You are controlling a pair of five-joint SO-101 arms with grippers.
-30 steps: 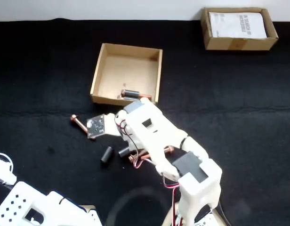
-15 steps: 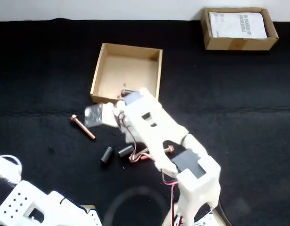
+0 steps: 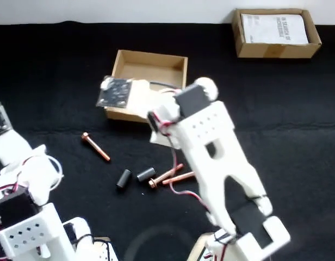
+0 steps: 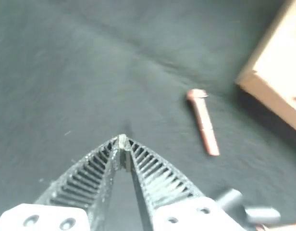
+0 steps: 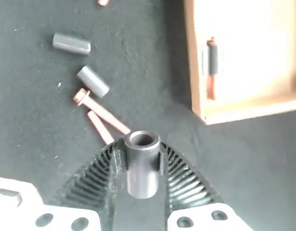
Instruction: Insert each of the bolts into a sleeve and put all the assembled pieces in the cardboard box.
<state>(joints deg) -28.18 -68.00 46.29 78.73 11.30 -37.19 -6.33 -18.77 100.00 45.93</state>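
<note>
My right gripper (image 5: pixel 142 144) is shut on a dark sleeve (image 5: pixel 142 166), held upright with its hole showing. It hangs over the table beside the cardboard box (image 5: pixel 193 72), in which one assembled piece (image 5: pixel 212 67) lies. Below it are two loose sleeves (image 5: pixel 71 43) (image 5: pixel 92 82) and two copper bolts (image 5: pixel 102 108) (image 5: pixel 101 127). In the high view the right arm (image 3: pixel 205 136) stretches to the box's (image 3: pixel 148 60) front left corner. My left gripper (image 4: pixel 123 144) is shut and empty, well above the cloth, short of a lone bolt (image 4: pixel 203 121) (image 3: pixel 95 147).
A second cardboard box (image 3: pixel 276 32) with a white leaflet stands at the back right. The left arm (image 3: pixel 26 185) fills the front left corner. Black cloth (image 3: pixel 276 136) covers the table, with free room on the right side.
The right arm rose from the table near the loose parts and swung up towards the box's front left corner. The left arm came up into view at the left.
</note>
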